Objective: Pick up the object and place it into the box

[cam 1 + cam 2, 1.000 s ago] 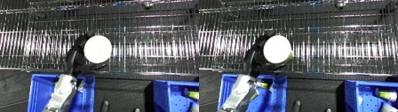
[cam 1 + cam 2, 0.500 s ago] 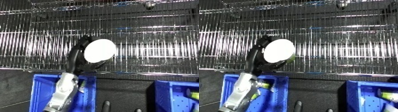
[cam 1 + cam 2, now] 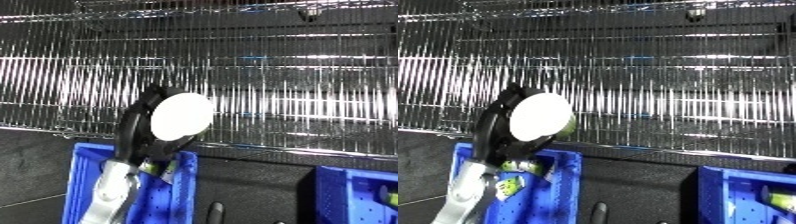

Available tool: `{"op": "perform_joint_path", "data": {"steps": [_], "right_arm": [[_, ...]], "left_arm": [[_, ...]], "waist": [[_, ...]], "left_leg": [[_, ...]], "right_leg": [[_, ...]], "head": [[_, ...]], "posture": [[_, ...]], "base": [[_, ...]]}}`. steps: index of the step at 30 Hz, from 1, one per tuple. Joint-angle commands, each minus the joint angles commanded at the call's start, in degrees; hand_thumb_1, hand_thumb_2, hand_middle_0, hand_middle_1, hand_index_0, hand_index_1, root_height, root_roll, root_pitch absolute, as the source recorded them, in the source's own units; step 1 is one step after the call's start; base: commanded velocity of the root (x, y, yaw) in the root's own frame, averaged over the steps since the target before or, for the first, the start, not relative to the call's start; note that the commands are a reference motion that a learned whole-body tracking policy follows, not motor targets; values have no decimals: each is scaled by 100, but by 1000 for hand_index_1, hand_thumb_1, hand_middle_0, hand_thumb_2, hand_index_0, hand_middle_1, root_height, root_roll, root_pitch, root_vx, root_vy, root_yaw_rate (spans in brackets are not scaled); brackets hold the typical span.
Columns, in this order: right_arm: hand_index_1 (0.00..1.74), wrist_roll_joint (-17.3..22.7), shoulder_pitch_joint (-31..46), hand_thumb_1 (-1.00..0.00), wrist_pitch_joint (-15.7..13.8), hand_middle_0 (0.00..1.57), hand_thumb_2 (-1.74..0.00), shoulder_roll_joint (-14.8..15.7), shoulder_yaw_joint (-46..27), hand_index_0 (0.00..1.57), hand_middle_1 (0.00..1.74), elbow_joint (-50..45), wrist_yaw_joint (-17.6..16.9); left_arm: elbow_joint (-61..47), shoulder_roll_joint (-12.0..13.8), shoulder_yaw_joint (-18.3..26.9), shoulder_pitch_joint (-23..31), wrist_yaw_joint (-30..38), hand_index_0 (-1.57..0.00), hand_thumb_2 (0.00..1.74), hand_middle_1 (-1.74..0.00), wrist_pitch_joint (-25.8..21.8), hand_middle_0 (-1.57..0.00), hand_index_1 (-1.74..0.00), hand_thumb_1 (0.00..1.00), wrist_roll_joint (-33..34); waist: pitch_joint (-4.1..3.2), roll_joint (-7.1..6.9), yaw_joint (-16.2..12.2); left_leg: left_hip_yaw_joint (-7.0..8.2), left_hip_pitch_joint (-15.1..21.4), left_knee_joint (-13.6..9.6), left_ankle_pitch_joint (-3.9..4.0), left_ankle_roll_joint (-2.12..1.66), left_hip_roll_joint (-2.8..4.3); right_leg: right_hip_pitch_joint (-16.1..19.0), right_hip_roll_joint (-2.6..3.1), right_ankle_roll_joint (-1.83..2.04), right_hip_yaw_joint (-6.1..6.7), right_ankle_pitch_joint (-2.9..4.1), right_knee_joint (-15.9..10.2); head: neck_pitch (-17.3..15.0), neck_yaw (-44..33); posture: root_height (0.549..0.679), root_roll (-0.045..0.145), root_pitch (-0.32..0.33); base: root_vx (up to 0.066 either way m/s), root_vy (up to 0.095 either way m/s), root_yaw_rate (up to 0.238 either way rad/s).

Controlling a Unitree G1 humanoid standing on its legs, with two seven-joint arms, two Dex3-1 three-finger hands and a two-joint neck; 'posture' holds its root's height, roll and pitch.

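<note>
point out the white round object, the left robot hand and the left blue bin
white round object [image 3: 181, 116], left eye view, centre of its face
left robot hand [image 3: 135, 131], left eye view, black fingers behind the object
left blue bin [image 3: 185, 172], left eye view, right wall

The left hand [image 3: 142, 131] sits lower than a second ago, its fingers curled around the white round object [image 3: 181, 116], which has come down from mid-shelf height toward the wire shelf's front edge (its face reads rounder now, less of a tall oval) above the left blue bin [image 3: 182, 172].
</note>
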Motion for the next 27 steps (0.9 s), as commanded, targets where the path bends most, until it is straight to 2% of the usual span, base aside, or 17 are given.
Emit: {"op": "perform_joint_path", "data": {"steps": [6,14,19,23,27], "right_arm": [[0,136,240,0,-143,0,0,-109,-245,0,0,79,83],[0,306,403,0,-250,0,0,-140,-513,0,0,265,221],[0,366,423,0,-268,0,0,-133,-605,0,0,373,268],[0,344,401,0,-235,0,0,-121,-623,0,0,431,262],[0,327,364,0,-174,0,0,-112,-544,0,0,503,264]], "left_arm": [[-660,126,431,1033,506,-1570,1740,-1740,-349,-1570,-1740,1000,224],[-711,25,1079,2123,1309,-1570,1740,-1740,-842,-1570,-1740,1000,389],[-250,-162,1410,2519,1850,-1570,1740,-1740,-950,-1570,-1740,1000,322],[312,-294,1527,2677,1988,-1570,1740,-1740,-785,-1570,-1740,1000,271],[937,-304,1568,2657,1922,-1570,1740,-1740,-384,-1570,-1740,1000,170]], "waist": [[0,244,230],[0,430,495],[0,456,596],[0,434,628],[0,352,611]], "left_leg": [[-75,-20,-17,17,13,-140],[-197,-30,-55,66,6,-283],[-237,-1,-104,119,-14,-316],[-246,2,-137,171,-26,-305],[-263,-3,-173,229,-34,-262]], "right_leg": [[25,-75,-37,-91,-56,27],[79,-139,-105,-237,-164,102],[141,-166,-145,-310,-236,125],[172,-175,-171,-353,-278,132],[179,-143,-198,-364,-331,160]], "head": [[-27,289],[-29,267],[-54,-100],[-179,-556],[-728,-1191]], "posture": [[644,33,109],[644,40,109],[644,44,106],[644,45,105],[643,43,106]], "base": [[-21,-9,160],[-10,-28,161],[-2,-24,101],[5,-17,58],[4,-10,23]]}}
